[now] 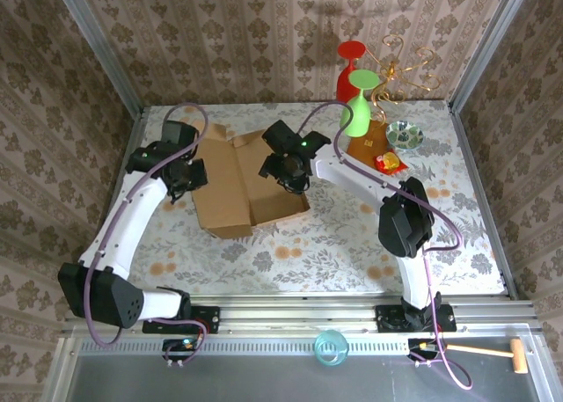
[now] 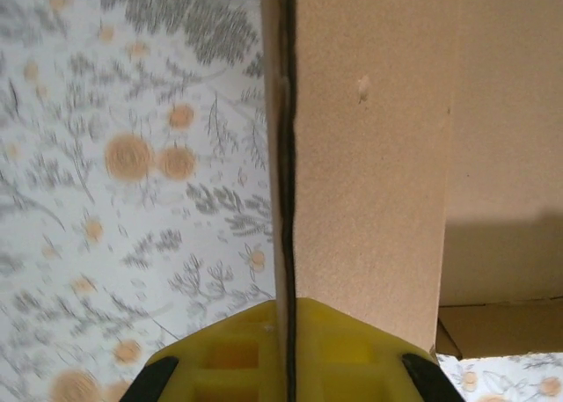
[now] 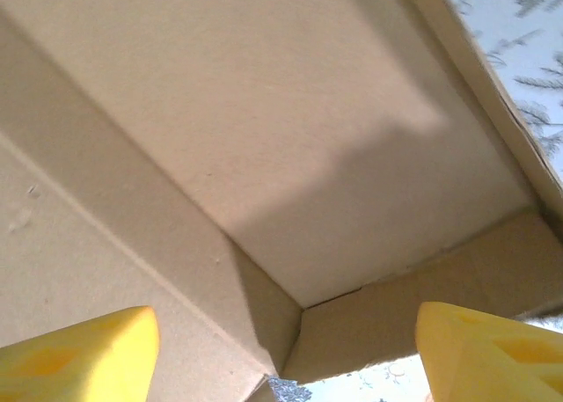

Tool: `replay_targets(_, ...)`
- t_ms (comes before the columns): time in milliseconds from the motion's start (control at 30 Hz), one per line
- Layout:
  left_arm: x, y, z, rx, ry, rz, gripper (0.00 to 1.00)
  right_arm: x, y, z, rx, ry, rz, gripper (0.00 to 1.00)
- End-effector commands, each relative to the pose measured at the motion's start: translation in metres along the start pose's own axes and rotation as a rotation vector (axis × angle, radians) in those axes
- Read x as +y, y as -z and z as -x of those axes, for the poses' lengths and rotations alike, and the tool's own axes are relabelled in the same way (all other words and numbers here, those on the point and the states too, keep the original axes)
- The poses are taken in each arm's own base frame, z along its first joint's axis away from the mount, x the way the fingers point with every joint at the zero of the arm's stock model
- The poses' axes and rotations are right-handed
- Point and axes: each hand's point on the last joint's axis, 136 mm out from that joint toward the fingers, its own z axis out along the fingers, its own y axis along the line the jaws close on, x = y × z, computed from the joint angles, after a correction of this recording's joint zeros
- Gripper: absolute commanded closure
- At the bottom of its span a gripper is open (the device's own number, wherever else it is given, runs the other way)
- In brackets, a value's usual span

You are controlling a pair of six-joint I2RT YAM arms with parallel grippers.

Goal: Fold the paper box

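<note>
On the metal strip nearest the camera sit a translucent teal cup (image 1: 332, 347) and a small wooden mallet (image 1: 498, 353), well apart from the work and probably no part of it.

The paper box (image 1: 251, 189) lies mid-table on the floral-printed table (image 1: 352, 239), between the two arms. It is plain light-brown corrugated cardboard, matte and slightly grainy, already part-formed into a shallow tray with creased walls.

The left gripper (image 2: 286, 345) is at the box's left side. Its yellow fingers (image 2: 220, 354) are pinched together on a cardboard panel seen edge-on, the panel running straight up between the pads. This hold likely keeps that wall upright and stops the light sheet from sliding while the other arm works.

The right gripper (image 3: 286, 354) hangs over the right half of the box with its jaws wide and nothing between them. Its camera looks into an inner corner where the floor, a long wall and a short end wall meet at a crease, so it seems set to press or tuck a flap there.

At the far right stand a green goblet (image 1: 359, 103), a red goblet (image 1: 349, 66), a gold wire stand (image 1: 403, 66), a glass bowl (image 1: 405, 135) and a darker orange-brown square (image 1: 371, 142), all clear of the box.
</note>
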Motion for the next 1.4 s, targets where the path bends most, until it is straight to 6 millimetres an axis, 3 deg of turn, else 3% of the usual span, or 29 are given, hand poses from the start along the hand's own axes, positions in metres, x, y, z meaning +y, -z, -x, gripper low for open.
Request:
replay_targets(0,-0.003,0.008,0.014,-0.018,-0.277,0.003,1.0,0.023,0.022,0.017,-0.111,0.219,0.105,0.25)
replay_targets(200,-0.021,0.01,0.042,-0.083,-0.541,0.001,1.0,0.053,0.059,0.051,-0.366,0.605,0.29,0.34)
replay_targets(333,-0.041,0.007,0.05,-0.099,-0.804,0.033,1.0,0.048,0.076,0.078,-0.547,0.763,0.402,0.4)
replay_targets(467,-0.062,0.003,0.054,-0.125,-0.992,0.047,1.0,0.038,0.088,0.103,-0.665,0.861,0.54,0.37)
replay_targets(700,-0.1,0.005,0.061,-0.221,-1.196,0.015,1.0,0.019,0.083,0.122,-0.686,1.064,0.519,0.3)
replay_targets(933,-0.116,0.001,0.072,-0.236,-1.318,0.017,1.0,0.026,0.077,0.114,-0.567,1.156,0.556,0.32)
replay_targets(1067,-0.124,0.002,0.075,-0.252,-1.355,-0.008,1.0,0.023,0.067,0.122,-0.569,1.152,0.51,0.34)
replay_targets(1267,-0.128,0.0,0.075,-0.274,-1.389,-0.022,1.0,0.024,0.052,0.126,-0.53,1.163,0.486,0.44)
replay_targets(1367,-0.13,-0.003,0.074,-0.281,-1.399,-0.032,1.0,0.024,0.045,0.127,-0.521,1.164,0.476,0.59)
